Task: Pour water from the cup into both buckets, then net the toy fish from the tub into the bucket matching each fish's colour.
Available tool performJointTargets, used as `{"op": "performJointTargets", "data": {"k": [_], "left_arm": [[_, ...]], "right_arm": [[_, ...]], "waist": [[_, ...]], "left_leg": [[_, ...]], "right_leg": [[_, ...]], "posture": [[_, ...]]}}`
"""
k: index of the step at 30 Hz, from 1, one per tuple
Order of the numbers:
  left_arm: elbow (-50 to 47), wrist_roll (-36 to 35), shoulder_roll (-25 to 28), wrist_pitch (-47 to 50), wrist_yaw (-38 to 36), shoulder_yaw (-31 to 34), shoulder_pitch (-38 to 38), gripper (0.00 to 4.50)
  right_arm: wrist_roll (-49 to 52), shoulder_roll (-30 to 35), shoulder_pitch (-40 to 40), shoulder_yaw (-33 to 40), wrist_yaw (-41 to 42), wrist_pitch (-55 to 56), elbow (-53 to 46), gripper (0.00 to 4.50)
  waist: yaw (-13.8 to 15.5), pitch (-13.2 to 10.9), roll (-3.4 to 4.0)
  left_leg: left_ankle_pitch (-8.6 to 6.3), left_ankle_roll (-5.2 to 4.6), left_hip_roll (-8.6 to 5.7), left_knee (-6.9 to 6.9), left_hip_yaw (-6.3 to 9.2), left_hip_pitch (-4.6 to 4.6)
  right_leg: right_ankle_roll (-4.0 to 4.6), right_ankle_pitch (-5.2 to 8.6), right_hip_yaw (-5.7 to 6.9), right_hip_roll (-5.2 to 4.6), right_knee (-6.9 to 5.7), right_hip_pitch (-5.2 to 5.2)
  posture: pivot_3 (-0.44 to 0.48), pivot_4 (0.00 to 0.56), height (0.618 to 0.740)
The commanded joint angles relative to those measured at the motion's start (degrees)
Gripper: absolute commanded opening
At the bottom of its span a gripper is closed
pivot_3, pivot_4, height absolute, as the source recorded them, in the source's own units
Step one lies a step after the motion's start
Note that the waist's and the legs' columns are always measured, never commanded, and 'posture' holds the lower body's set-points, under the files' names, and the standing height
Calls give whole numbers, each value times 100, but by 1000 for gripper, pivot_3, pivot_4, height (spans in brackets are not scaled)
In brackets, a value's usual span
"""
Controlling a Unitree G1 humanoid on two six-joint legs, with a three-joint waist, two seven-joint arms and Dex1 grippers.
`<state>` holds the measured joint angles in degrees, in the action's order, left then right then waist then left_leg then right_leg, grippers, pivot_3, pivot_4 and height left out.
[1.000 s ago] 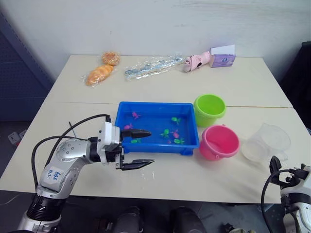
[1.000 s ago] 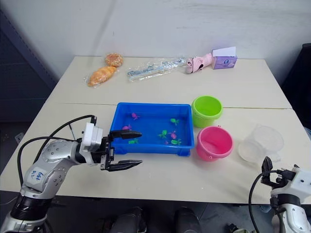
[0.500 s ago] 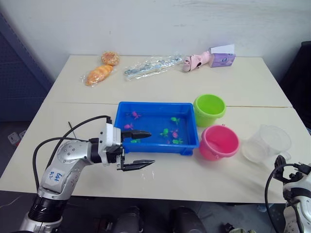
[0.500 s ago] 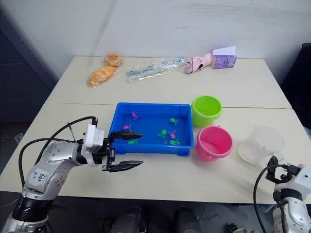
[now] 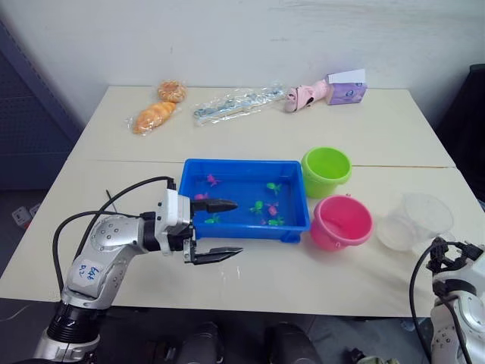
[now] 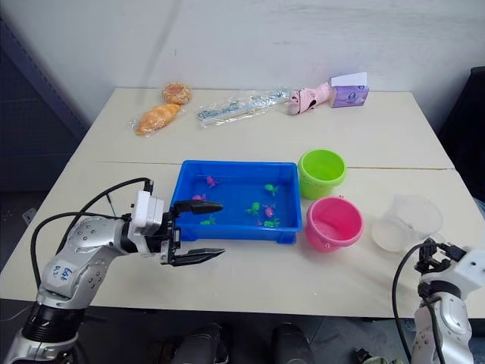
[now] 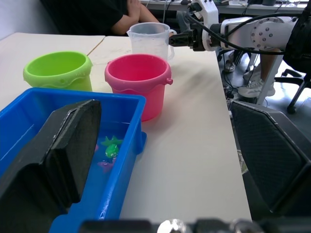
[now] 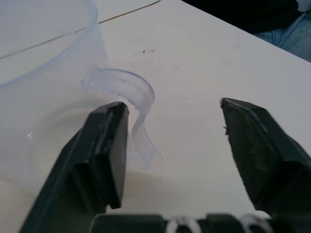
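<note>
The right gripper (image 8: 170, 145) has moved closer to the big clear plastic cup (image 5: 415, 221), at the table's 4 o'clock, jaws half open. The left gripper (image 5: 217, 229) is open too.

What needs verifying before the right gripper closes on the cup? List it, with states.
1. Right gripper jaws open: ok.
2. Cup handle inside the jaws' gap: ok, though close against one jaw.
3. Cup upright: ok.
4. Water in the cup: cannot tell.
5. Green bucket and pink bucket upright: ok.
6. Left gripper far from the cup, open at the tub: ok.
</note>
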<state>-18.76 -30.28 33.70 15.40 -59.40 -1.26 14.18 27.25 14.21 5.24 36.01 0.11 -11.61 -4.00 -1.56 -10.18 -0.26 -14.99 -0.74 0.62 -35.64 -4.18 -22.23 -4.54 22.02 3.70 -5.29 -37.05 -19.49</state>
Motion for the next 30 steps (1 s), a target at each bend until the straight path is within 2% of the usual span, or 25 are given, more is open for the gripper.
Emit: {"op": "performJointTargets", "data": {"k": [1,2,3,12,21,23,30], "left_arm": [[0,10,-36,-100,-13,-1,56,4500],[5,15,-41,-101,-12,-5,64,4500],[22,20,-43,-107,-17,-6,76,4500],[108,53,-94,-148,-23,-37,143,4500],[307,-59,-234,-32,-84,-28,334,4500],[358,-48,-252,-33,-115,-57,378,4500],[493,4,-365,-60,-205,-153,495,4500]], "right_arm": [[140,-32,-10,86,-5,8,-182,703],[151,-28,-10,89,-9,-12,-187,200],[187,-37,-18,102,-24,-25,-202,89],[530,99,60,223,-58,-210,-900,89],[593,934,607,471,64,-801,-2473,89],[505,1110,694,442,143,-891,-2691,89],[-786,1922,731,2,370,-779,-3236,89]], "waist": [[1,0,0],[1,0,0],[1,0,0],[5,-2,-1],[7,-7,7],[1,-9,4],[14,-11,0]], "left_leg": [[0,0,0,0,0,0],[0,0,0,0,0,0],[0,-1,0,0,0,0],[0,-1,0,2,0,-3],[0,-1,0,2,0,-7],[1,0,0,3,0,-7],[3,3,0,2,-5,-7]], "right_leg": [[0,0,0,0,0,0],[0,0,0,0,1,0],[0,0,0,0,1,0],[0,0,0,0,3,-1],[-1,1,0,1,3,-7],[-2,1,0,2,3,-7],[-6,2,-1,3,6,-8]], "posture": [[0,150,740],[0,150,740],[0,150,740],[0,150,740],[0,150,740],[0,150,740],[0,150,740]]}}
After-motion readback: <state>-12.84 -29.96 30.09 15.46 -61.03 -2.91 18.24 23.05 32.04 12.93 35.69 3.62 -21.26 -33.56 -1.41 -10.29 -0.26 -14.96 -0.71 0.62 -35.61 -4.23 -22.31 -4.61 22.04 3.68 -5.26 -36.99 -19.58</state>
